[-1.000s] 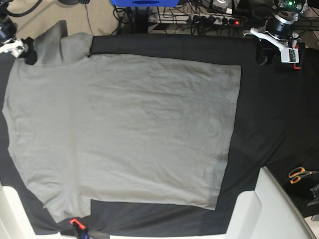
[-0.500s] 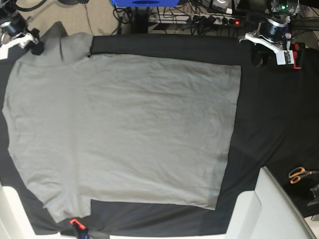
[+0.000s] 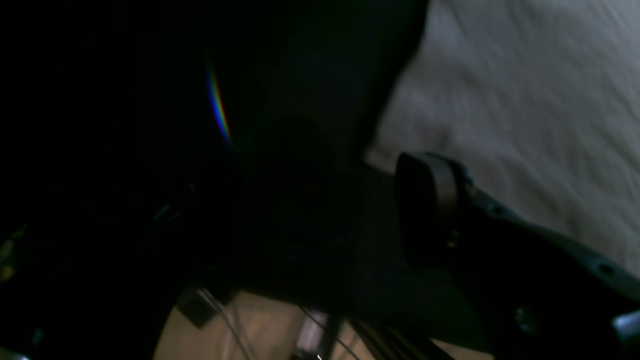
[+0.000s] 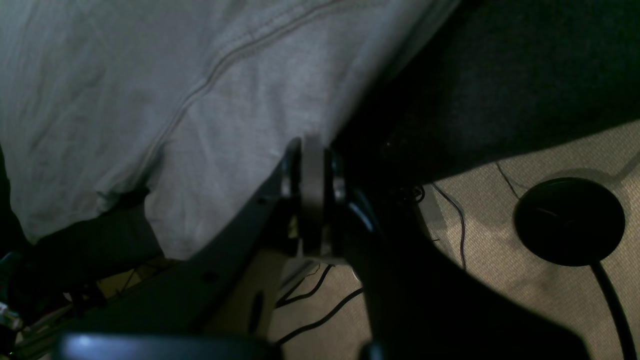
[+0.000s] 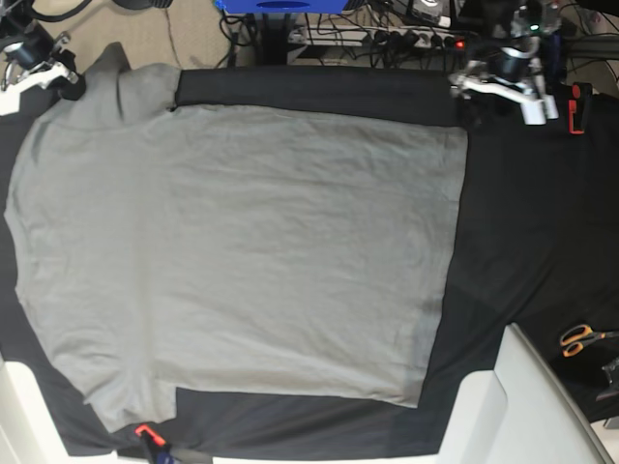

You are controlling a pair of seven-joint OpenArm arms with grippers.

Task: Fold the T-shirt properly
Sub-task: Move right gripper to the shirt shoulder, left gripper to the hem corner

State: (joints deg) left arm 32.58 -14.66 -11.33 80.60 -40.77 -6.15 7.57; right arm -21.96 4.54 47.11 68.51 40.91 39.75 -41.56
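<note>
The grey T-shirt [image 5: 242,251] lies spread flat on the black table cloth [image 5: 522,222], neck end at the left and hem at the right. My right gripper [image 5: 70,89] is at the far left corner, by the bunched sleeve. In the right wrist view, this gripper [image 4: 311,165] is shut, with a strip of the T-shirt [image 4: 125,75] pinched between its fingers. My left gripper [image 5: 471,104] hovers at the far right corner of the hem. The left wrist view is dark and blurred. One finger pad [image 3: 430,210] stands apart beside the T-shirt [image 3: 525,100], so the jaws are open.
Orange-handled scissors [image 5: 580,338] lie at the right edge. White boards [image 5: 522,406] stand at the front right corner. A red clamp [image 5: 145,432] grips the front edge. Cables and a power strip [image 5: 406,39] run behind the table. A black round base [image 4: 570,220] sits on the floor.
The left gripper moved left to the shirt's far hem corner and opened. The right gripper shifted along the sleeve at the far left and shut on it.
</note>
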